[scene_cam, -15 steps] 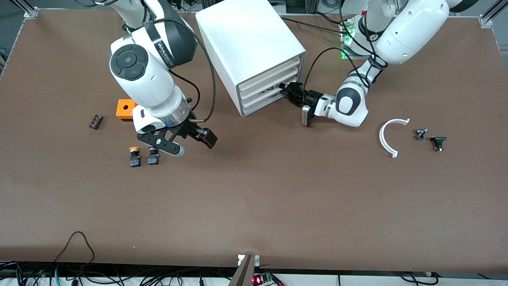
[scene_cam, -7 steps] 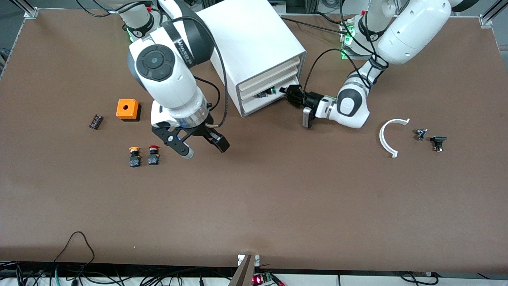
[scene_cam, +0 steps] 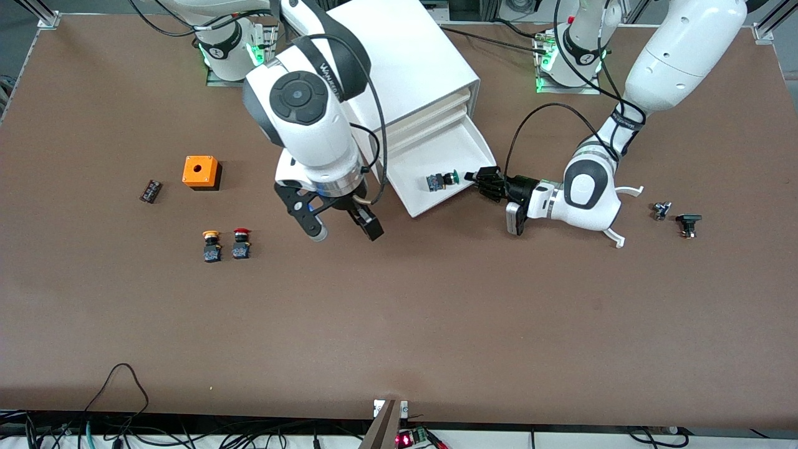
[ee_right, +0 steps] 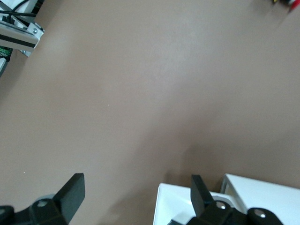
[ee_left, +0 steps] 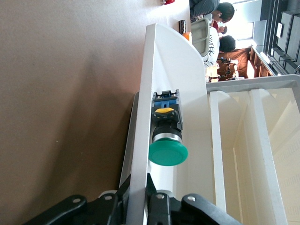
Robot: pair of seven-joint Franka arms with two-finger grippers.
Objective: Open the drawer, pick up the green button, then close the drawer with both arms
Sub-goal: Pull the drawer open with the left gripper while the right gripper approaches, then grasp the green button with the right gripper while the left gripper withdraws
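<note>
I see drawer (scene_cam: 464, 149) pulled out of cabinet (scene_cam: 399, 56), left gripper (scene_cam: 483, 181) pinched on its front edge. Button (scene_cam: 441, 180) lies inside (green cap toward front). Right gripper (scene_cam: 340, 227) spread wide, empty, over table (scene_cam: 399, 312) beside drawer.

Both arms are glossy white shells with rounded links and black joint bands. The right arm (scene_cam: 305, 125) carries a round black cap on its elbow, a band lettered in white, and a looping black cable. The left arm (scene_cam: 648, 81) trails thin black cables. Green lights glow at both bases. Each gripper is matte black.
</note>
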